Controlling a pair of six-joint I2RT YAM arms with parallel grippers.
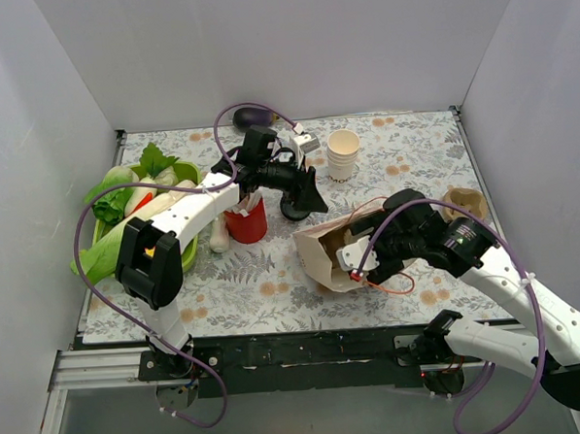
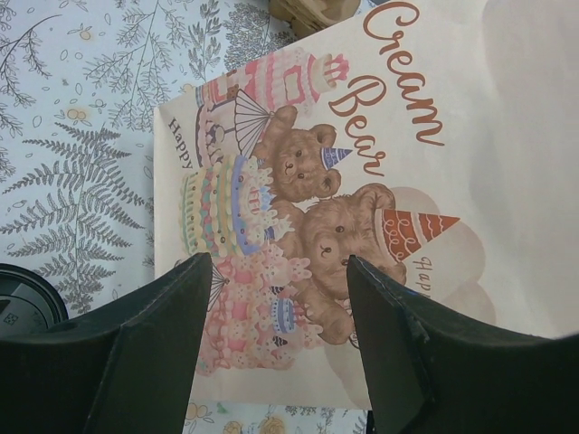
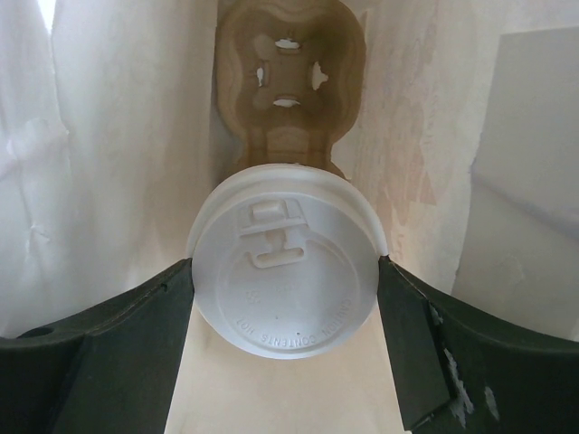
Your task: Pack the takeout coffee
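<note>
The takeout coffee, a cup seen from above by its round white lid, sits inside the cream paper bag, which stands upright mid-table. My right gripper is inside the bag mouth, its fingers pressed against both sides of the lid. A brown cardboard cup carrier lies deeper in the bag, just beyond the cup. My left gripper is open and empty, hovering beside the bag's bear-printed side, as its wrist view shows.
A red cup and a flat black lid sit under the left arm. A stack of lidless cups and an eggplant are at the back. A green basket of vegetables stands left; another cardboard carrier right.
</note>
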